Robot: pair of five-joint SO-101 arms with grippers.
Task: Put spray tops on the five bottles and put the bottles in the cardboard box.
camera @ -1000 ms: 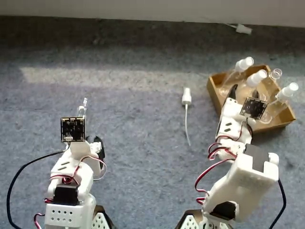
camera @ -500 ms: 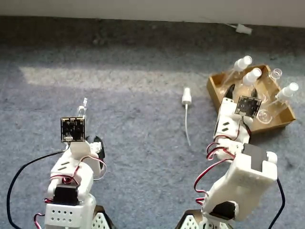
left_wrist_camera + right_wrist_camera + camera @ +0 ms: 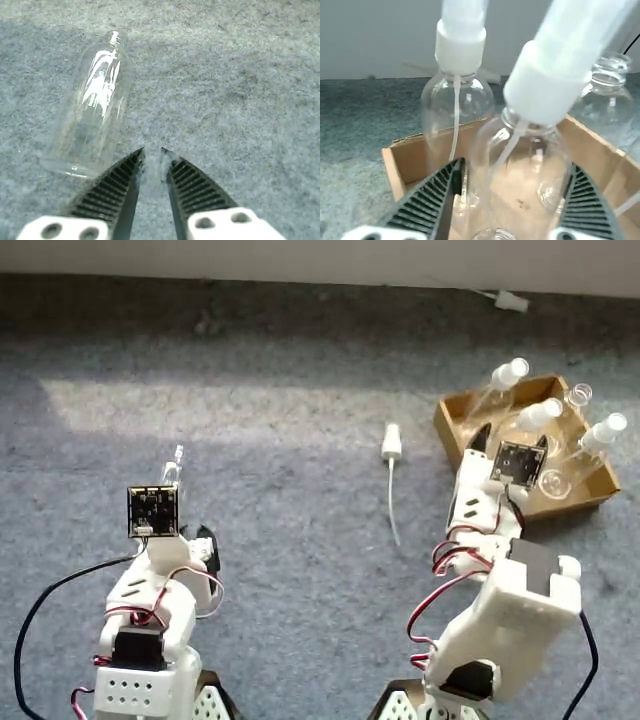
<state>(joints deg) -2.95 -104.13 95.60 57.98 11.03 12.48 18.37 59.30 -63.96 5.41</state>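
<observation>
The step in hand looks like setting a capped bottle into the cardboard box [image 3: 452, 435]. The right hand [image 3: 515, 165] hangs over the box with its jaws spread wide, one on each side of a clear bottle with a spray top [image 3: 520, 150]. This bottle leans at a tilt, and I cannot tell whether the jaws touch the glass. The right arm stretches forward from its base to the near wall of the box, wrist nearly level.

Two more capped bottles stand in the box, one at the far corner [image 3: 508, 374] and one by the right wall [image 3: 606, 430]. An uncapped bottle [image 3: 578, 394] stands among them.

The left hand [image 3: 152, 151] sits low over the grey tabletop [image 3: 300, 440], its jaws narrow with a slim gap and nothing between them. The fifth bottle [image 3: 95, 100] lies on its side just beside that hand, its neck bare. A loose spray top [image 3: 391, 445] lies between the arms, nearer the box, its tube trailing toward the robot.

Next, I judge, the right hand should lift clear of the box. The loose top must then be seated on the lying bottle, which needs one hand to steady the glass.
</observation>
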